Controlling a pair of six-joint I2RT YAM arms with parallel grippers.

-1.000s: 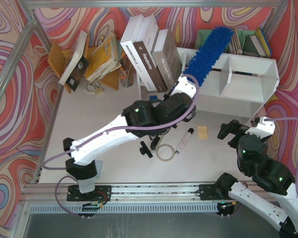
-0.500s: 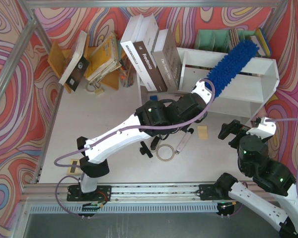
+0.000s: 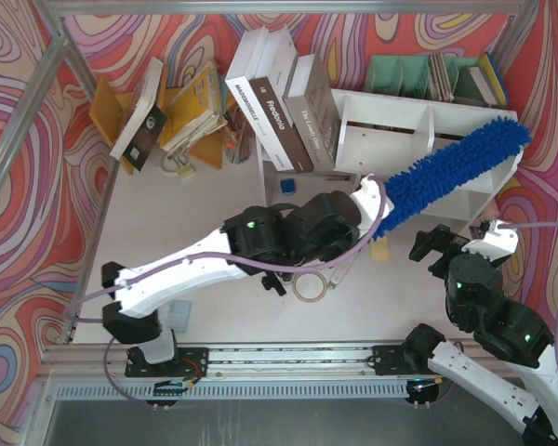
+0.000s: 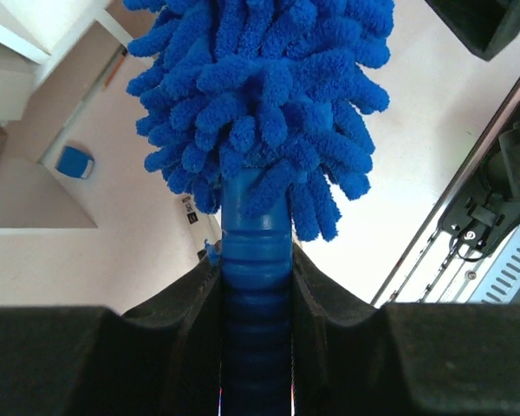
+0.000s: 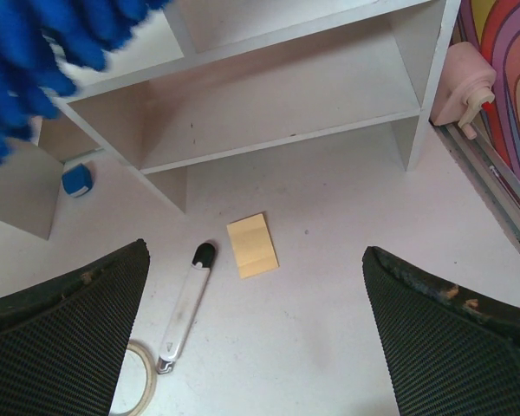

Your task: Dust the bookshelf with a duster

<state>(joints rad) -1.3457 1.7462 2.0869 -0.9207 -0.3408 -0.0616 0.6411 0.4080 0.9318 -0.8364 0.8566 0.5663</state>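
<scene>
**Top view.** Half a second back the duster (image 3: 456, 172) lay across the divider with its tip toward the rear right. It has since swung down toward me and now slants over the front of the right compartment of the bookshelf (image 3: 391, 104), tip at the right wall. I cannot tell from here whether the strands touch the wood. The left arm's elbow has pulled back and left with the swing, and the right arm has not moved. Behind the shelf, the green file rack (image 3: 400, 72) holds a few books (image 3: 446, 76) in its right-hand slots. The left arm runs long and low from its base to mid-table. Its wrist is turned up toward the shelf, with the left gripper (image 3: 376, 193) at the handle end. The right gripper (image 3: 435, 243) sits just before the shelf's right front corner, pointing at it.

**Left wrist.** Two black fingers (image 4: 186, 312) are clamped tight on the ribbed blue handle, one on either side. The shaggy head fans out straight ahead. A small blue cube (image 4: 74, 161) lies on the table off to the left.

**Right wrist.** The fingers (image 5: 65, 334) are spread wide with nothing between them.
- Ahead is the right compartment, with duster strands blurred across the top left corner.
- On the table between claw and shelf lies a yellow sticky note (image 5: 251, 245).
- A utility knife lies just left of the note.
- The edge of a tape ring (image 5: 140, 381) shows at bottom left.
- A pink object (image 5: 464, 87) stands beside the shelf's right wall.
</scene>
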